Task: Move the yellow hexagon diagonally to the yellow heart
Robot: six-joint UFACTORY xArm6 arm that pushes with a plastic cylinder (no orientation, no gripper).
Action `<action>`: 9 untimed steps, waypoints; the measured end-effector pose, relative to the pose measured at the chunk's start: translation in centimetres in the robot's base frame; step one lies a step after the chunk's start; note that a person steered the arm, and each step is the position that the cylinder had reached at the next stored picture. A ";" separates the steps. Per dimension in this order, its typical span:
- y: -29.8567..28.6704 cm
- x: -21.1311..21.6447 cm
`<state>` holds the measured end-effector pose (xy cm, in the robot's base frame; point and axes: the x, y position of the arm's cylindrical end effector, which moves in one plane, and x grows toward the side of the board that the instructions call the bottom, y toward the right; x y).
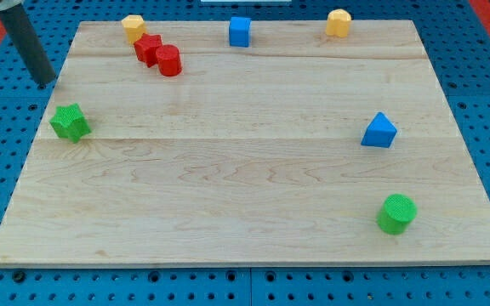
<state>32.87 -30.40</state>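
The yellow heart [339, 23] sits at the board's top edge, toward the view's right. The yellow hexagon [133, 27] sits at the top edge toward the view's left, just above the red star [147, 48]. My tip [49, 84] is at the view's far left, just off the board's left edge. It stands above the green star [71, 122] and to the lower left of the yellow hexagon, far from the heart. It touches no block.
A red cylinder [169, 61] touches the red star on its lower right. A blue cube [240, 31] stands at top centre. A blue triangle [379, 131] and a green cylinder [396, 213] are on the right side. The wooden board [245, 187] lies on a blue pegboard.
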 end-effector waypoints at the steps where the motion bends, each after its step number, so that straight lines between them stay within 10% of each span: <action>1: 0.0 0.2; 6: 4.7 -12.4; 9: 26.9 -8.4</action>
